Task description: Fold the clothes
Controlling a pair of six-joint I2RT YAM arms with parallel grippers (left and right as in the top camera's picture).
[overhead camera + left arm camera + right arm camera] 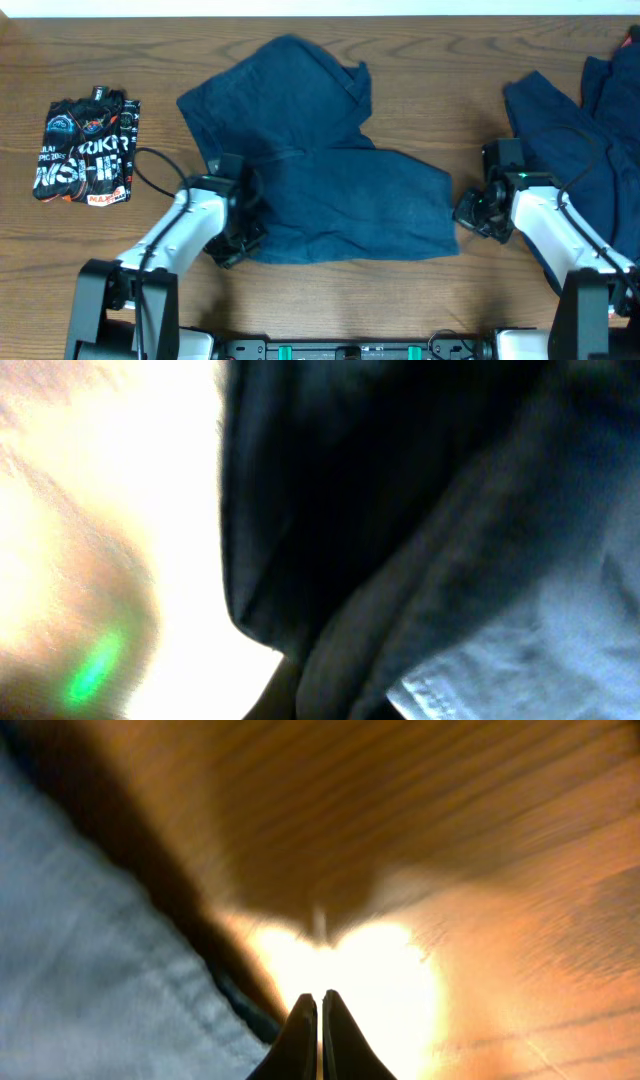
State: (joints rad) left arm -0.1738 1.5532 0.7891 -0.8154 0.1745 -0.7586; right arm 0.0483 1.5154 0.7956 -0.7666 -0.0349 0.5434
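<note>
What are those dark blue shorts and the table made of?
The navy shorts look like soft, matte woven cloth, perhaps cotton: wrinkles and stitched seams show. The table looks like wood or wood-look laminate: brown grain lines, with a slight sheen under the light.

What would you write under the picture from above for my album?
Left gripper and right gripper flank navy shorts on a wooden table; a folded printed garment lies far left.
</note>
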